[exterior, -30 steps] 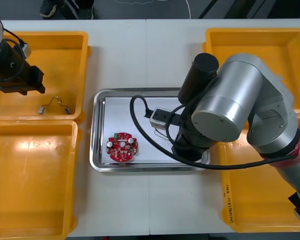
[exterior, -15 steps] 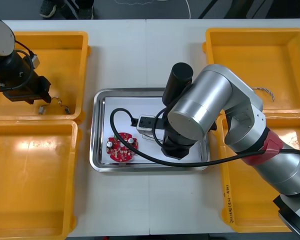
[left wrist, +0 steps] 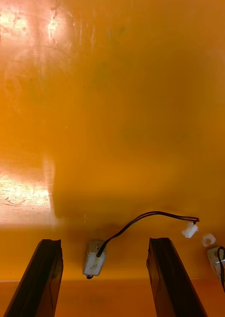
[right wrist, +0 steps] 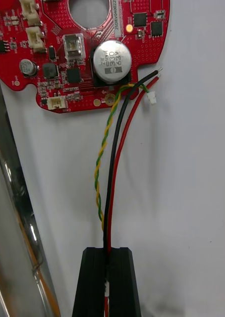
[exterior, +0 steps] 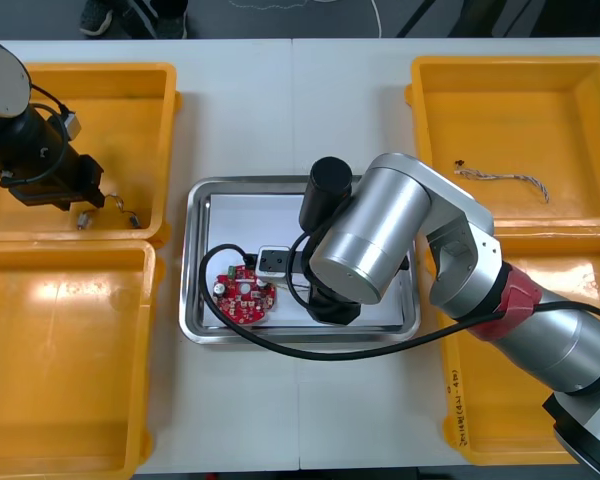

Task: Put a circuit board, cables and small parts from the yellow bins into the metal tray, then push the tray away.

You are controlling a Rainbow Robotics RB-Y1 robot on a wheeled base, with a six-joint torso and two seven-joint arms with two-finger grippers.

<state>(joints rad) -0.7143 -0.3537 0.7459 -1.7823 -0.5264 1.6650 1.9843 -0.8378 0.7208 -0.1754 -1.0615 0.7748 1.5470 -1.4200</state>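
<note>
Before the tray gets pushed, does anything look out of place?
Nothing spilled or damaged. Only oddity: the cables clamped in the right gripper's shut jaws reach onto the red circuit board's edge rather than lying flat on the tray. Left gripper, open, hovers over a yellow bin.

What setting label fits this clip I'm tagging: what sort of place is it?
Probably an electronics kitting bench: yellow bins flank a metal tray holding a red circuit board, the right hand grips cables beside it, and the left hand, open, hovers in one.
</note>
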